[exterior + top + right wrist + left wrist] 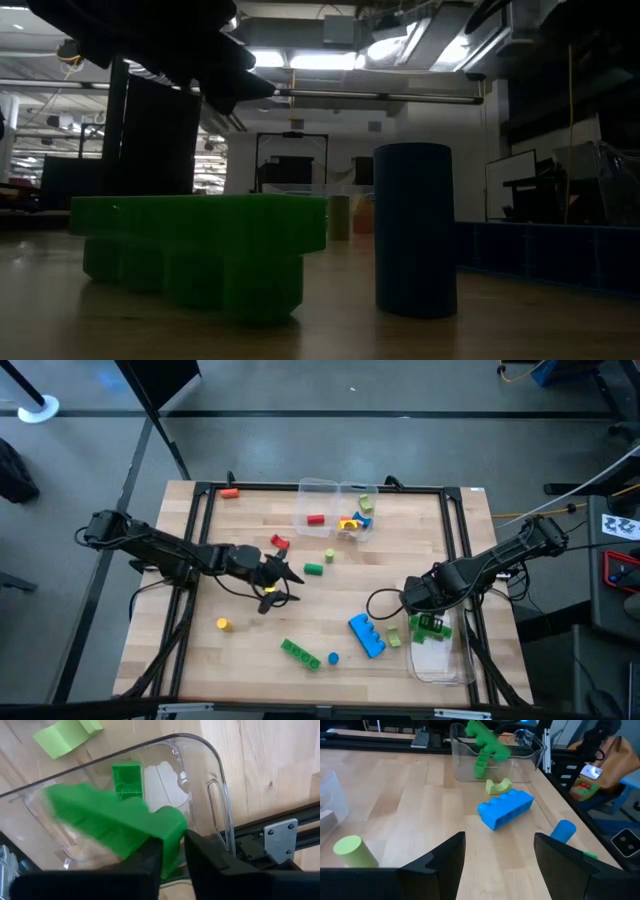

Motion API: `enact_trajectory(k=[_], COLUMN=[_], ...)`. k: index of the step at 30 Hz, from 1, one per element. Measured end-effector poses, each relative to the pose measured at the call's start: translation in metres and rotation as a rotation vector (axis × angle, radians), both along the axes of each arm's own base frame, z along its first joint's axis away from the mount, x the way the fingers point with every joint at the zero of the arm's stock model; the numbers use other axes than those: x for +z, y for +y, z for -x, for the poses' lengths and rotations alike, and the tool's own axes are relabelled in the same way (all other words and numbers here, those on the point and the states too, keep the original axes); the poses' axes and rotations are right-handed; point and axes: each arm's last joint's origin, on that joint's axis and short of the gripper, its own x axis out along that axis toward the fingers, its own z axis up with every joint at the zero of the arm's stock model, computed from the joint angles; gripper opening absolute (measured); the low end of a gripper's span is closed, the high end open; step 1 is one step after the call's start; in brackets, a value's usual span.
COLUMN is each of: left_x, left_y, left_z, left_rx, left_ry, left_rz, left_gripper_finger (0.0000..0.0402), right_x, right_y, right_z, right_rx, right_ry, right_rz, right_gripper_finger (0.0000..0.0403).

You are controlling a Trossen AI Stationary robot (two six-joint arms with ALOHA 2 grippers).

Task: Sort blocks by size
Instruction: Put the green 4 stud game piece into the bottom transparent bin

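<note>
The table [240, 550] is of pale wood planks with a visible grain, framed by dark metal rails.

The blocks are of smooth, glossy plastic. A blue studded brick [366, 635] lies toward the front of the table, with a small lime arch piece [394, 639] just beside it. A long green studded brick [299, 653] and a small blue cylinder [333, 657] lie near the front edge. A yellow cylinder [223, 624], a lime cylinder [314, 569], a green cylinder [329, 555], a red piece [279, 542] and an orange-red piece [230, 492] are scattered over the table.

Two clear, thin-walled containers with rounded corners are noted. In the far container [308, 488] a red cylinder [316, 518] and a cluster of small yellow, red, blue and lime blocks [354, 517] are seen. The near container [452, 660] is at the front right; a small green block [126, 780] rests inside it.

The right gripper [172, 857] is held over the near container, its fingers pinching the end of a long green brick [110, 822], which appears blurred.

The left gripper [499, 855] is over the middle-left of the table, fingers spread wide, nothing between them.
</note>
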Motion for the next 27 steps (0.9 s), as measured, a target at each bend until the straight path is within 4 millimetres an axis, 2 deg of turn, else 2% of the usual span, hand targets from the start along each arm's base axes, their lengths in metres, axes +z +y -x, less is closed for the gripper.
enact_trajectory(k=[5, 9, 14, 19, 27], left_x=[0.0, 0.001, -0.006, -0.013, -0.024], left_y=[-0.003, -0.012, -0.029, -0.05, -0.066], left_z=[0.0, 0.001, 0.001, -0.011, -0.023], left_rx=[-0.013, -0.041, -0.062, -0.122, -0.164], left_ry=[-0.002, -0.015, 0.018, 0.083, 0.351], left_rz=[-0.003, 0.002, 0.002, -0.019, -0.096], left_gripper_finger=[0.0221, 0.0221, 0.0221, 0.0221, 0.0221], right_x=[0.0, 0.0, 0.0, 0.0, 0.001], right_y=[0.0, 0.0, 0.0, 0.0, 0.003], right_z=[0.0, 0.0, 0.0, 0.0, 0.001], right_rx=[-0.004, -0.002, -0.002, -0.002, -0.02], right_ry=[0.0, 0.0, 0.0, -0.001, 0.042], right_rz=[0.0, 0.0, 0.0, -0.001, -0.096], right_gripper_finger=[0.0139, 0.016, 0.0166, 0.0166, 0.0166])
